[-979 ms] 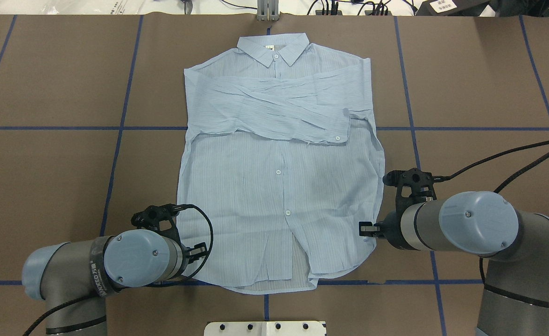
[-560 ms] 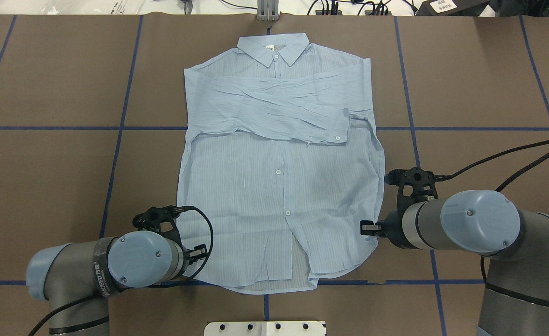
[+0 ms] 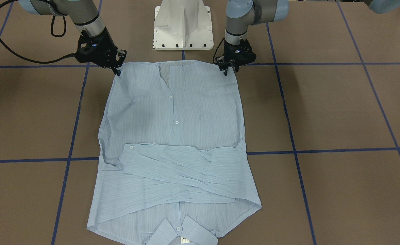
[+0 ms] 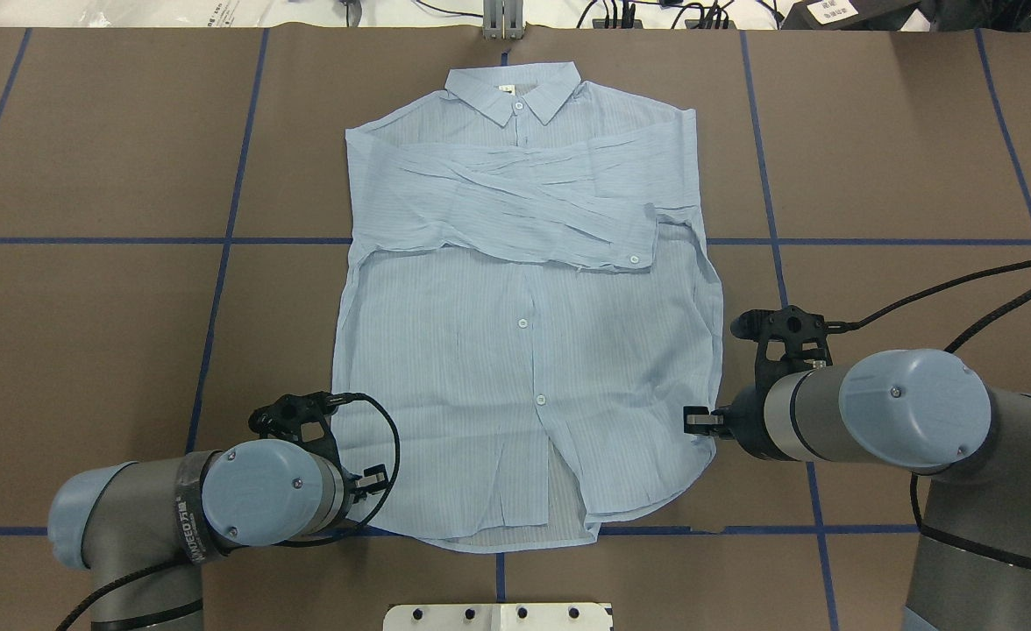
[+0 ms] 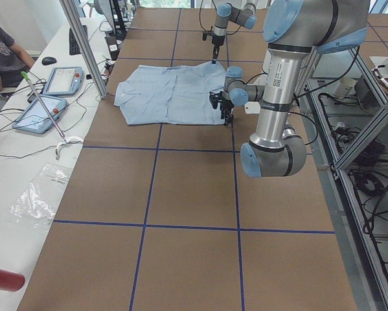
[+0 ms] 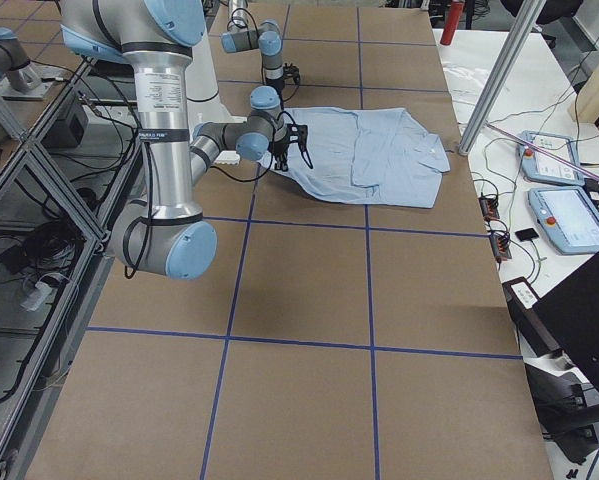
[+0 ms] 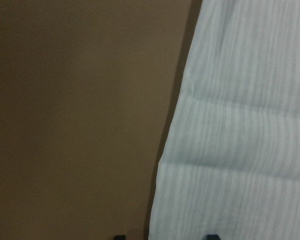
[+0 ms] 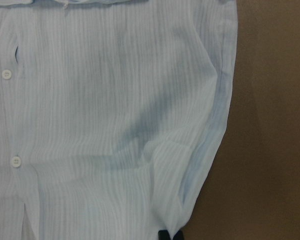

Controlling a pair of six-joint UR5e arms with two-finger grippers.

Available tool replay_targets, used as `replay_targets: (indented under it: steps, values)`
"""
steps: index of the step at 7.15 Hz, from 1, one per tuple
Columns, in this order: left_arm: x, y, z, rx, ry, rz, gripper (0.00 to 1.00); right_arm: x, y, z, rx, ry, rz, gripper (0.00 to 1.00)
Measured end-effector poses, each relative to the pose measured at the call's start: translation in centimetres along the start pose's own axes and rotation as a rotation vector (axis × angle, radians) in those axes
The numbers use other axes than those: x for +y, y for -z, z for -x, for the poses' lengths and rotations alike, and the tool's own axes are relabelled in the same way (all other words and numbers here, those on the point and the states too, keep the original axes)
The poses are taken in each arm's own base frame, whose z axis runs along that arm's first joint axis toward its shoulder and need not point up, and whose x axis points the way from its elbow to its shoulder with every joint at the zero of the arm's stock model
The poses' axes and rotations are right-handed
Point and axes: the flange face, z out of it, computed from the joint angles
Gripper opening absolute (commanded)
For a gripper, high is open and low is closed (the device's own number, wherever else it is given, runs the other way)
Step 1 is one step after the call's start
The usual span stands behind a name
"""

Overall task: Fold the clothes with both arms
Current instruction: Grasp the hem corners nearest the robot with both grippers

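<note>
The shirt (image 4: 524,350) lies flat and face up on the brown table (image 4: 86,333), straight out from the white pedestal (image 3: 183,27). Its hem is on the pedestal side and its collar (image 4: 513,92) at the end farthest from the pedestal. Both sleeves (image 4: 515,206) are crossed over the chest, beyond the pedestal-side half of the button row.

The left gripper (image 3: 230,69) is down at the hem corner on the pedestal's left. Its jaws stand apart, and in the wrist view the two fingertips (image 7: 118,236) straddle the shirt's side edge, one over bare table and one over cloth, so nothing is held.

The right gripper (image 3: 117,69) sits at the hem corner on the pedestal's right. In its wrist view the fingertips (image 8: 170,235) are pressed together right on the shirt's edge, with creases running up into them, so it looks pinched on the cloth there
</note>
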Motion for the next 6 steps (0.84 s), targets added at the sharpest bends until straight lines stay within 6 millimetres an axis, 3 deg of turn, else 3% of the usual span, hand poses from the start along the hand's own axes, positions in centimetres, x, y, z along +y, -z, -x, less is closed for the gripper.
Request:
replay_targets:
  steps: [2, 3, 6]
  values:
    - [0.4, 0.1, -0.2, 0.005, -0.004, 0.005, 0.05, -0.1, 0.3, -0.2, -0.002, -0.002, -0.003, 0.00]
    - [0.4, 0.1, -0.2, 0.004, -0.005, 0.006, 0.00, -0.1, 0.5, -0.2, -0.004, -0.002, -0.003, 0.00]
    - [0.4, 1.5, -0.5, 0.029, -0.005, 0.012, 0.00, -0.3, 0.8, -0.4, -0.005, -0.007, 0.000, 0.00]
